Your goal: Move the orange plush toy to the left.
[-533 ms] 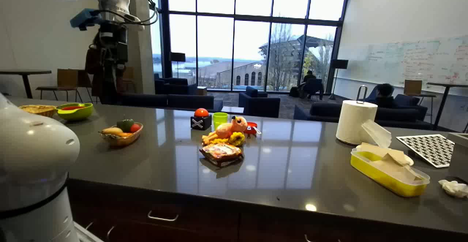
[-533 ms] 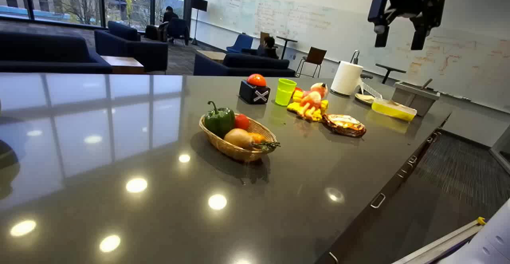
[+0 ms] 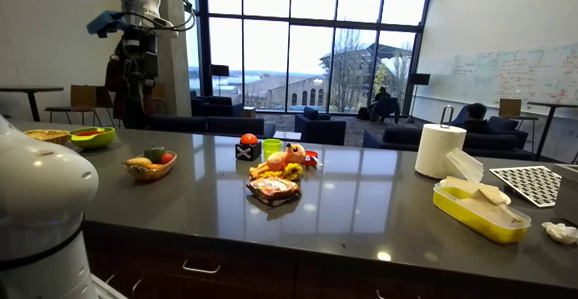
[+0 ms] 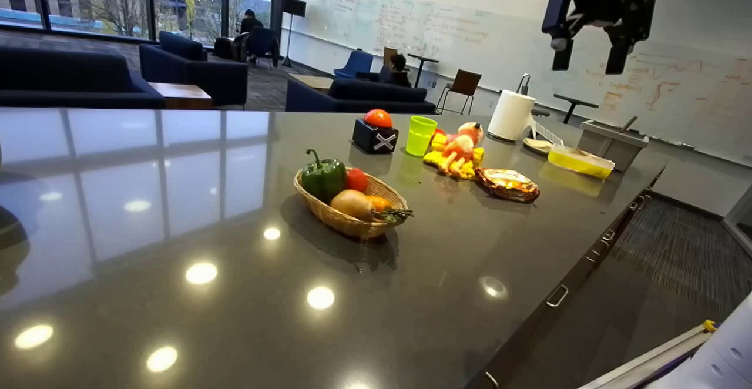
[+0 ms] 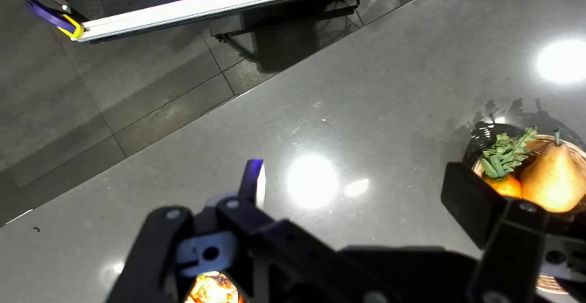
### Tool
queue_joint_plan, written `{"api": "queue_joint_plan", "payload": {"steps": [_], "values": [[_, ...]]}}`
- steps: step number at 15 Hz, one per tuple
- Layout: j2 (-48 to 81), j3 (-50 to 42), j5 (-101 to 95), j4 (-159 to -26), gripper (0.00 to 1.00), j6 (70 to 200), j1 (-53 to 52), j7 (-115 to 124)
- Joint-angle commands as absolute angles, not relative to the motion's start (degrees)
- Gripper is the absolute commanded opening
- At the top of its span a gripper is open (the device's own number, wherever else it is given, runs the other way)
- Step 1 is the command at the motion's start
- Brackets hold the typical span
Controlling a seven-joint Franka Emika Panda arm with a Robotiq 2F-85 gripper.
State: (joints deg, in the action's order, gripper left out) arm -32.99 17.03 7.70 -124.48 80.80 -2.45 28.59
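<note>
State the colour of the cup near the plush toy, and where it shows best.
Lime green. The cup shows best in an exterior view.

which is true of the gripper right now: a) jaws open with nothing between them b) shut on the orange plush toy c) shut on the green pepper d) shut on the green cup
a: in an exterior view the gripper hangs with its jaws apart and nothing between them, and the orange plush toy lies well away from it.

Fingers (image 5: 471,202) stand apart above the counter (image 5: 389,88), a pear (image 5: 554,179) and perhaps a packet (image 5: 213,290) showing.
</note>
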Motion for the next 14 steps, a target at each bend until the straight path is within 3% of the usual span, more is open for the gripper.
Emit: {"api": "queue_joint_plan", "payload": {"steps": [1,14], "values": [[-32.1,16.7,3.9,-123.7,1.00,81.1,-2.7,26.5],[-19.1,7.1,-4.7,-115.4,1.00,89.5,-1.8,10.4]]}}
